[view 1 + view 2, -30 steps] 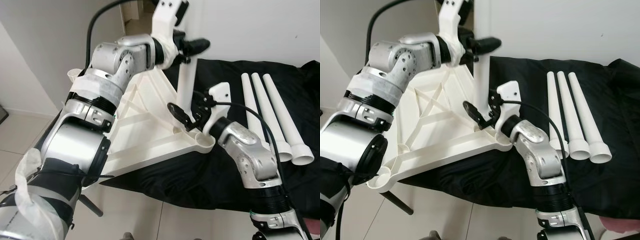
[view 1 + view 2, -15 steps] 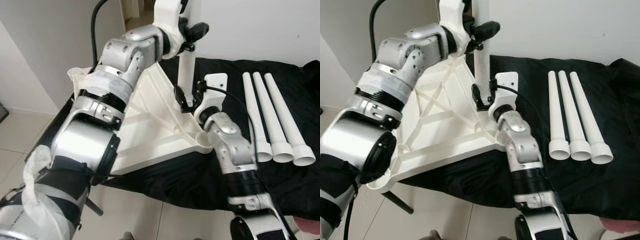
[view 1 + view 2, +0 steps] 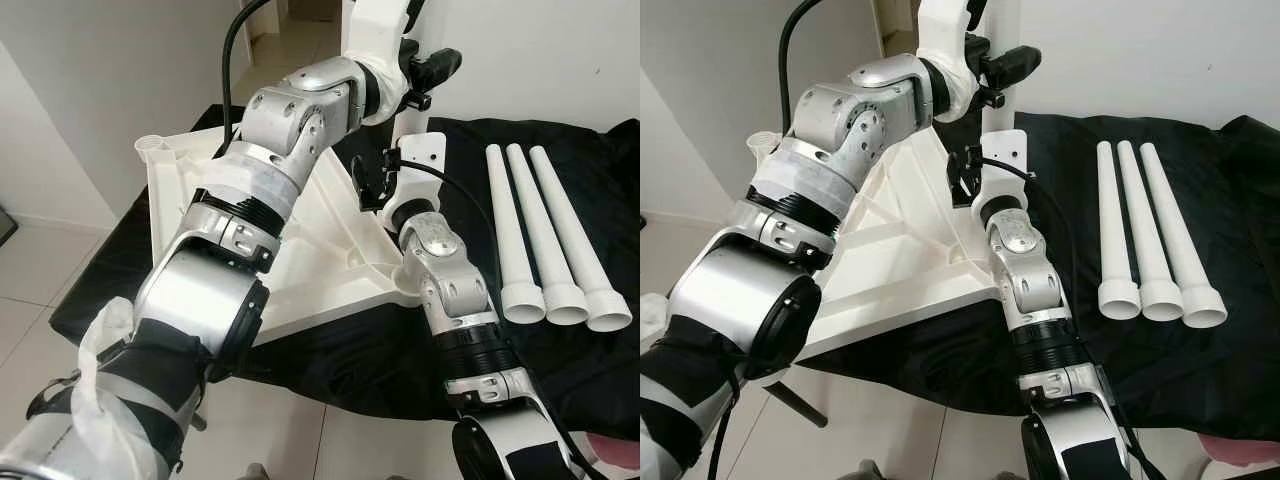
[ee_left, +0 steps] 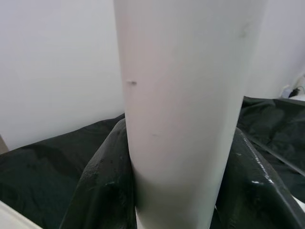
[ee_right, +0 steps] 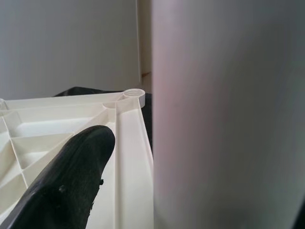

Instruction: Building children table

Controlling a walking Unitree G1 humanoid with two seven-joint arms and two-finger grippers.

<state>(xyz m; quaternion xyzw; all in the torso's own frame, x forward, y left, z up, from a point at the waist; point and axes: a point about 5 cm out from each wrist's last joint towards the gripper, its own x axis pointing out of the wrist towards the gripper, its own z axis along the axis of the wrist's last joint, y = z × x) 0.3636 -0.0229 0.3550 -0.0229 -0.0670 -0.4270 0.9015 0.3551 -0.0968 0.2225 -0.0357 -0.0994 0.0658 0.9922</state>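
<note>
A white table top (image 3: 190, 190) lies upside down on a black cloth, ribs facing up. My left gripper (image 3: 425, 75) is raised at the back and shut on a white table leg (image 3: 998, 110), which it holds upright over the top's far edge. The leg (image 4: 181, 119) is close up in the left wrist view. My right gripper (image 3: 370, 182) is lower down by the same leg, open. In the right wrist view one black finger (image 5: 66, 186) stands a small gap away from the leg (image 5: 224, 119).
Three more white legs (image 3: 545, 230) lie side by side on the black cloth (image 3: 600, 370) to the right. A round corner socket (image 3: 150, 148) sits at the top's far left corner. White walls stand close behind; tiled floor lies below on the left.
My right gripper has shifted a little beside the leg's lower part. My left gripper has carried the upright leg to the right.
</note>
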